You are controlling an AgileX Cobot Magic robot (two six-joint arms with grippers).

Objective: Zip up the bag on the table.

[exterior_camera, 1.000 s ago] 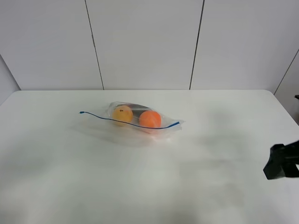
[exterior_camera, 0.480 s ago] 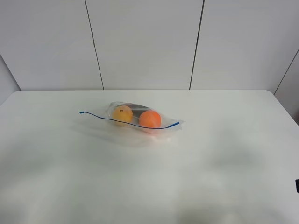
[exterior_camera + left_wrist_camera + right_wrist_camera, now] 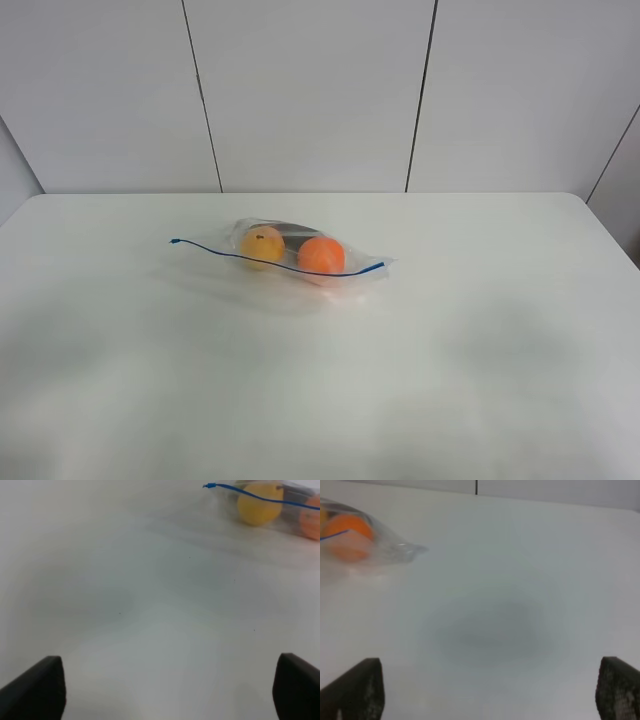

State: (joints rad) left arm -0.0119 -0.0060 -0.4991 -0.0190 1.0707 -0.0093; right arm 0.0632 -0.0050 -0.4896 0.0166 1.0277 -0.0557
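The clear bag (image 3: 286, 262) lies on the white table (image 3: 320, 390), a little left of the middle and toward the back. Its blue zipper strip (image 3: 230, 254) runs along the near edge. A yellow-orange fruit (image 3: 262, 245) and an orange fruit (image 3: 321, 256) show inside. Neither gripper shows in the exterior high view. My left gripper (image 3: 165, 695) is open and empty, well short of the bag (image 3: 280, 517). My right gripper (image 3: 485, 692) is open and empty, away from the bag's corner (image 3: 395, 550).
A dark object (image 3: 292, 231) lies inside the bag behind the fruits. A white panelled wall (image 3: 320, 90) stands behind the table's far edge. The table's right rear corner (image 3: 580, 200) is rounded.
The dark right gripper at the right edge of the exterior high view has drawn back out of that view. The bag and fruits have not moved.
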